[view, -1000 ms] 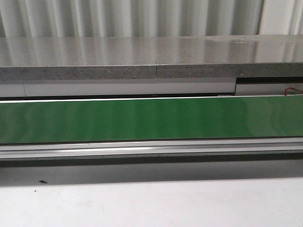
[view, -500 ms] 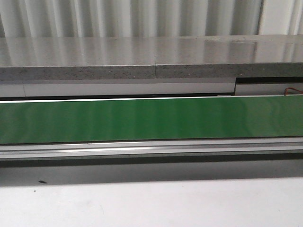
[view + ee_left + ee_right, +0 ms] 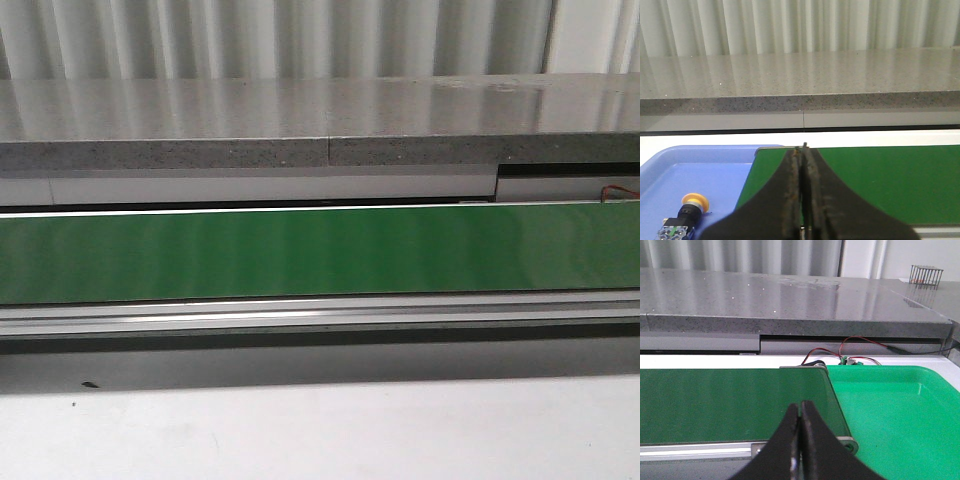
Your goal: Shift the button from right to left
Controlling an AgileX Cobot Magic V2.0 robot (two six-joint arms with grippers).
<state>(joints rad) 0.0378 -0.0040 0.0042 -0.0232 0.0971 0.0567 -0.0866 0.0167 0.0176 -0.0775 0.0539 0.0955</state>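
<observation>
The button point(image 3: 686, 212), with a yellow-orange cap and a blue-grey block body, lies on its side in a blue tray point(image 3: 700, 172) at the left end of the green belt point(image 3: 880, 180). It shows only in the left wrist view. My left gripper point(image 3: 803, 150) is shut and empty, above the belt's left end, to the right of the button and apart from it. My right gripper point(image 3: 800, 406) is shut and empty above the belt's right end point(image 3: 730, 402), beside a green tray point(image 3: 900, 410). Neither gripper shows in the front view.
The belt point(image 3: 320, 250) runs across the front view with a metal rail point(image 3: 320, 315) in front and a grey stone ledge point(image 3: 300, 125) behind. Red and black wires point(image 3: 840, 352) lie behind the green tray. A wire basket point(image 3: 926, 276) stands at the far right.
</observation>
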